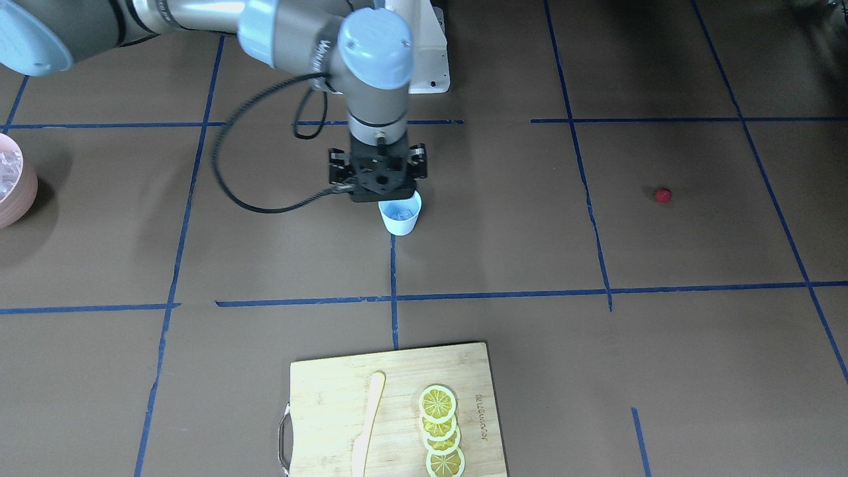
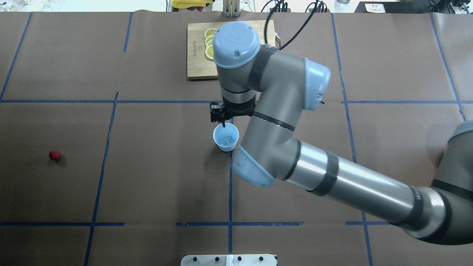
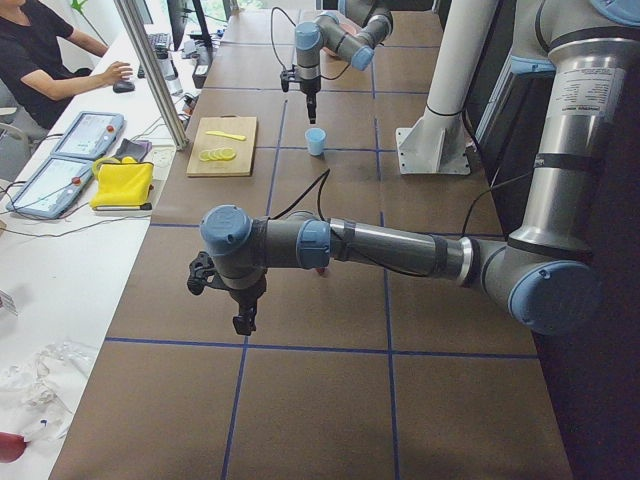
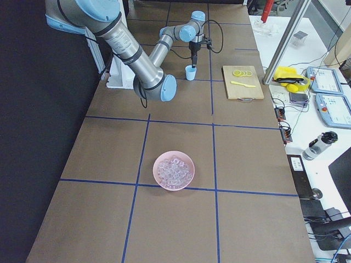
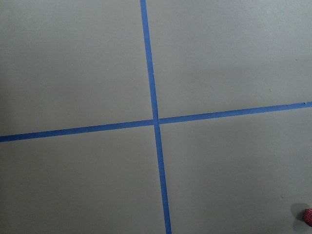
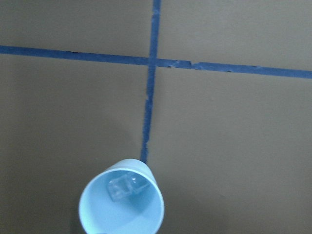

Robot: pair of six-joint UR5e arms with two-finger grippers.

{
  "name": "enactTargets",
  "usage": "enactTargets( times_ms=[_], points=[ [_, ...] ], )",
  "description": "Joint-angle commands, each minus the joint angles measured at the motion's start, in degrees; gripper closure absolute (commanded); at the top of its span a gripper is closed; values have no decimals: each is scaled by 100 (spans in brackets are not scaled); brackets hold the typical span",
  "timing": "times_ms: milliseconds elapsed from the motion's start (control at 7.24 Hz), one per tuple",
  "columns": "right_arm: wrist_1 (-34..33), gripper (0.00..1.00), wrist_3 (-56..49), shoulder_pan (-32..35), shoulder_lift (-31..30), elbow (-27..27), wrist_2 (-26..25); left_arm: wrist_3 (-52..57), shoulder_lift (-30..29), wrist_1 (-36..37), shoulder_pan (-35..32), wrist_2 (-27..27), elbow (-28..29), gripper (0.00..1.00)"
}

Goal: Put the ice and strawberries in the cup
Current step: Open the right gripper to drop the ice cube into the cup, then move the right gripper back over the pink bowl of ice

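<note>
Both grippers pointed straight down. The right gripper [image 2: 224, 123] hung directly over the cup [image 1: 400, 220], one dark finger reaching down to about its rim. Its linkages splayed wide either side of the black body, so the jaws looked released, gripping nothing. Two ice cubes [image 6: 124, 187] lay inside the cup. The left gripper [image 3: 243, 322] showed only in a side view, well apart from the cup, and whether its jaws were parted or clenched could not be told. The right arm's wrist stood upright above the cup; the left arm stretched low and level over the table [image 1: 503, 218], wrist bent downward. The strawberry [image 2: 54, 155] lay well to the cup's robot-left side. A pink bowl [image 4: 174, 188] of further cubes sat well to its robot-right. Beyond the cup, away from the robot, a cutting board [image 1: 324, 397] carried lemon slices [image 1: 438, 430] and a burnt-in brand too small to read. White lettering on the right wrist was blurred.
</note>
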Motion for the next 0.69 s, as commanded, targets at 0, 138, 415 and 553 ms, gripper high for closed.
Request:
enactTargets(
  times_ms=[0,138,415,553],
  points=[
    [-318,1,-918,544,-1650,1893,11,-34,6,-3,3,0,-10,0],
    [-327,1,-1523,877,-2119,2318,-7,-34,7,-3,3,0,-18,0],
    [-283,1,-2385,1187,-3277,2926,-112,-34,7,-3,3,0,-27,0],
    [-187,1,-3217,1414,-3945,3172,-312,-34,15,-3,3,0,-19,0]
  ],
)
